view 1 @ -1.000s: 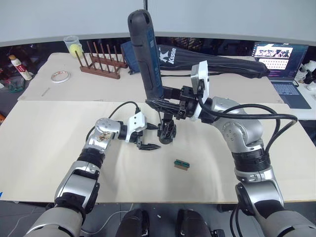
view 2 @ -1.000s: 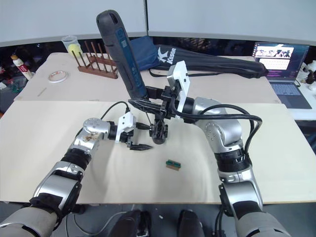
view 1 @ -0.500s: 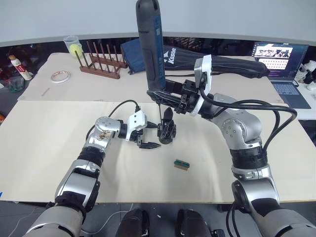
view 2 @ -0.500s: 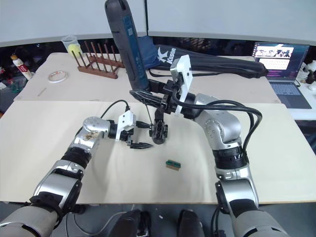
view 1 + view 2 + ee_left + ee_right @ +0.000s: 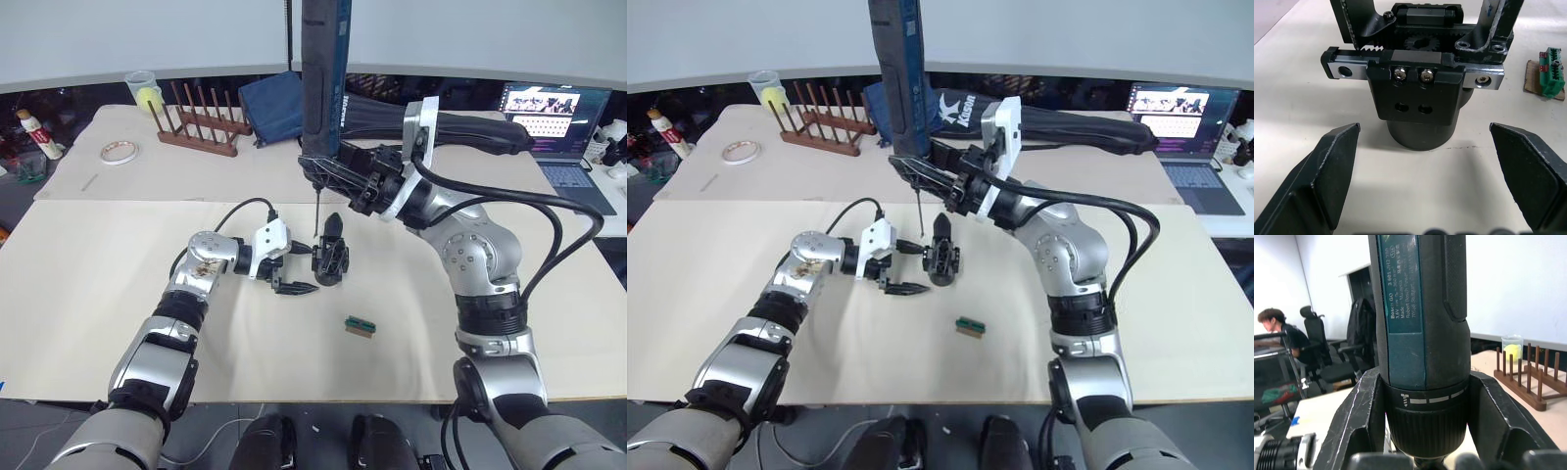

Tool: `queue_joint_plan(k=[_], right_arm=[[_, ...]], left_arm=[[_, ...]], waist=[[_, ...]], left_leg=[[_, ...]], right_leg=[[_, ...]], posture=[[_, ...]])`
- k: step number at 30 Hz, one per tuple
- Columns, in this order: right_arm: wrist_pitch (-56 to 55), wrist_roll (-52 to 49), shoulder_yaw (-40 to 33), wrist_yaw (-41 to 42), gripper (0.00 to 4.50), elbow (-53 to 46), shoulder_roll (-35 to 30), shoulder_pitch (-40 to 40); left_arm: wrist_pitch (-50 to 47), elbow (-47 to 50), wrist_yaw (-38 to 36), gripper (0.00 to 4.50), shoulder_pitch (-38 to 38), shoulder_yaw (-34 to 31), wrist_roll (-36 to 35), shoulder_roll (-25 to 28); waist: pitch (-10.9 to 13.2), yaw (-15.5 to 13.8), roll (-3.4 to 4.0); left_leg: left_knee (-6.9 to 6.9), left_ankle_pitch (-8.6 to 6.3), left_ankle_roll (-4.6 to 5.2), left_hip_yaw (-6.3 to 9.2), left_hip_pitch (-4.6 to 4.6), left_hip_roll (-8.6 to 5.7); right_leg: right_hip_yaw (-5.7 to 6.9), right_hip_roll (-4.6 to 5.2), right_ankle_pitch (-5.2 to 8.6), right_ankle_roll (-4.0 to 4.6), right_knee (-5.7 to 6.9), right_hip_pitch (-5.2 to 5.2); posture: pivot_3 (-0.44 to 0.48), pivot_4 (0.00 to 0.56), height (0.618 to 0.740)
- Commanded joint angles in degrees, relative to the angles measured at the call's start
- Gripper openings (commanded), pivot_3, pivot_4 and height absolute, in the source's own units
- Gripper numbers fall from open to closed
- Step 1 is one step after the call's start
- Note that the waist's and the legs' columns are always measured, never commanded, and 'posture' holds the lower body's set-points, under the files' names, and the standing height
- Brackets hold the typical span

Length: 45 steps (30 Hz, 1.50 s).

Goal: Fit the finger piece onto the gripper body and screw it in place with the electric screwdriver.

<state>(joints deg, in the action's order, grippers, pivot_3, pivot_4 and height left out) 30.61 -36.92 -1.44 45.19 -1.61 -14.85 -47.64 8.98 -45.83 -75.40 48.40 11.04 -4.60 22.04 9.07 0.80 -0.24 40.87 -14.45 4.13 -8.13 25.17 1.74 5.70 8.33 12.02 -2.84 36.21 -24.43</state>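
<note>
The gripper body [image 5: 330, 258] stands on the cream table, a black block with a toothed rail and a two-screw mount [image 5: 1418, 93]; a pointed black part rises from its top. I cannot tell the finger piece apart from the body's black parts. My left gripper [image 5: 296, 287] rests open on the table just left of the body, its fingers [image 5: 1332, 171] spread wide of it. My right gripper [image 5: 335, 176] is shut on the electric screwdriver [image 5: 323, 88] near its lower end. The screwdriver stands upright, its thin bit [image 5: 316, 211] hanging just above and left of the body.
A small green block [image 5: 360, 326] lies nearer me, right of the body. At the back are a wooden peg rack [image 5: 201, 127], a tape roll [image 5: 120, 152], a cup [image 5: 144, 93], a blue cloth [image 5: 274, 103], a long black bag [image 5: 451, 122] and a laptop [image 5: 554, 122]. A seated person [image 5: 1278, 328] shows beyond.
My right arm has raised the screwdriver and swung it from a left lean to upright, drawing the bit away from the gripper body. The left gripper and the body have stayed put.
</note>
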Motion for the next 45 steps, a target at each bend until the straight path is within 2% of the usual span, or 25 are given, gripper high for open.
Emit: queue_joint_plan(k=[1,17,45], right_arm=[[-0.1,-1.5,-1.5,0.0,1.95,-3.9,-0.7,-0.3],[0.4,2.2,3.7,4.0,1.95,-3.1,-3.9,0.6],[0.2,3.7,3.9,5.2,1.95,-2.7,-3.8,0.8]], left_arm=[[1.1,1.2,-0.2,4.5,0.7,-0.9,-0.3,0.4],[2.0,1.4,0.0,4.5,0.2,-0.5,-0.1,0.1],[1.7,2.2,0.2,4.5,-0.2,-0.5,-0.2,-0.2]], waist=[[0.0,0.0,0.0],[0.0,0.0,0.0],[0.0,0.0,0.0]], left_leg=[[0.0,0.0,0.0,0.0,0.0,0.0],[0.0,0.0,0.0,-0.01,0.01,0.0],[0.0,0.0,0.0,0.0,0.01,0.01]], right_leg=[[0.0,0.0,0.0,0.0,0.0,0.0],[-0.01,0.0,0.0,0.0,-0.01,-0.03],[-0.01,0.0,0.0,0.0,-0.01,-0.03]], posture=[[0.0,0.15,0.73],[0.0,0.15,0.73],[0.0,0.15,0.73]])
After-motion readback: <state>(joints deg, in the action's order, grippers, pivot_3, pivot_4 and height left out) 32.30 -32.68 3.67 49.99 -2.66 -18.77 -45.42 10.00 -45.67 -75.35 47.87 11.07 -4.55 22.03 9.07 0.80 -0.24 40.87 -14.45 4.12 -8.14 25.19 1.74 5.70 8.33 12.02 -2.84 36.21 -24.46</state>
